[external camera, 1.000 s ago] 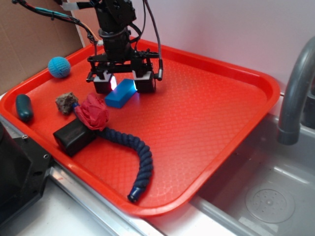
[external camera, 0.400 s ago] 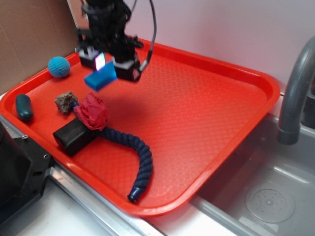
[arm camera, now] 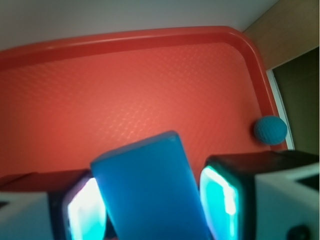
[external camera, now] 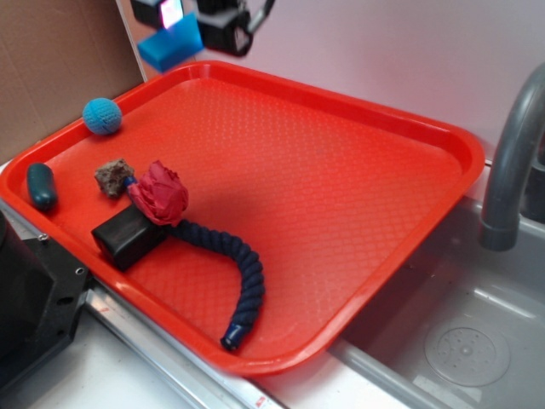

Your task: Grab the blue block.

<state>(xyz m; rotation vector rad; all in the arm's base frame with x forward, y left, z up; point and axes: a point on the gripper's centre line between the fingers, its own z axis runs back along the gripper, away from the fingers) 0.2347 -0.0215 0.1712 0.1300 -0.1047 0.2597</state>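
**Blue block gripped and hanging clear above the tray**

The gripper (external camera: 189, 19) is showing only partly at the top edge of the exterior view, above the far left corner of the red tray (external camera: 400, 128). Its two fingers are clamping the blue block (external camera: 171, 45) between them, with the block hanging tilted and poking out below the fingertips, clear of the tray surface. In the wrist view the same blue block (arm camera: 152, 192) is filling the gap between the gripper's (arm camera: 150, 205) glowing pads (arm camera: 220, 202), pressed by one on each side, with the tray floor lying well below it.

On the tray, the textured blue ball (external camera: 101, 115) is sitting near the far left rim, well apart from the block; the wrist view is catching it (arm camera: 270, 130) against the tray's edge too. A dark teal oblong piece (external camera: 41, 185) is lying beside the left rim. Near it, a small brown rough lump (external camera: 113, 177) is resting just beside a red fabric knot (external camera: 161, 194), which is joining a dark blue rope (external camera: 241, 281) curving toward the near rim. A black box-shaped block (external camera: 128, 237) is touching the knot's near side. To the right of the tray, a grey faucet (external camera: 511, 162) is rising over a metal sink (external camera: 464, 341).
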